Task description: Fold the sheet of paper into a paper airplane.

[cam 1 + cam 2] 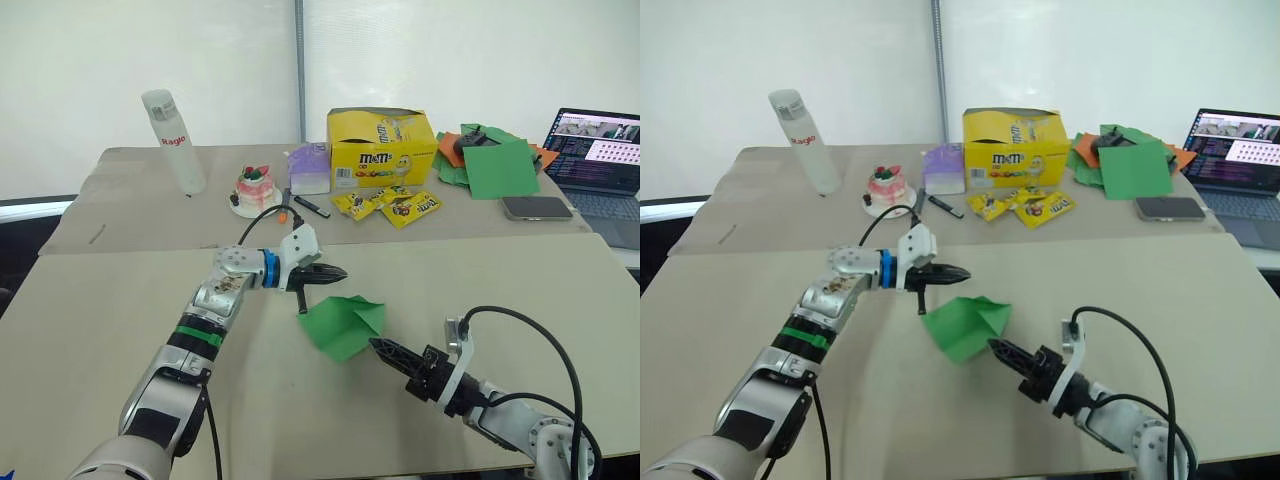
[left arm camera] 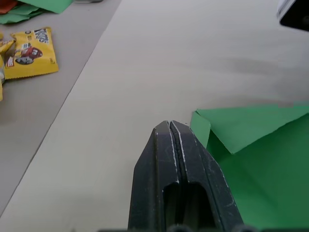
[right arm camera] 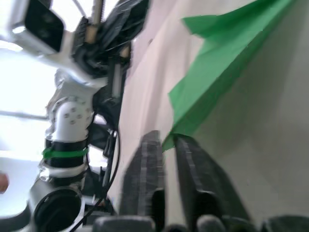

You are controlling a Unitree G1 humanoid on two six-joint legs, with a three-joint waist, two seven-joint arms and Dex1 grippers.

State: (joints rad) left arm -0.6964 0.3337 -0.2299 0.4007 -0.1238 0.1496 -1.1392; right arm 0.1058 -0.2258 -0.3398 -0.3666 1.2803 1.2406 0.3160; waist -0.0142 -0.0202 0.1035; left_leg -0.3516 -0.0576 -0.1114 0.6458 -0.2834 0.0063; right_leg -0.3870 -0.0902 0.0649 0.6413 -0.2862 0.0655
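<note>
the right tool (image 1: pixel 377 345), low and right of centre in the left eye frame, has its fingers closing at the near corner of the sheet of paper (image 1: pixel 342 322), which already lies part-folded, with layered flaps, at mid frame on the table (image 1: pixel 520 300). the left tool (image 1: pixel 338 272) sits just above the sheet's upper left edge, its two fingers pressed together and holding nothing. to do this fold well, i judge the right tool should take hold and keep it while the left one presses flat along the crease, moving slowly so the thin paper does not slide or tear.
</note>
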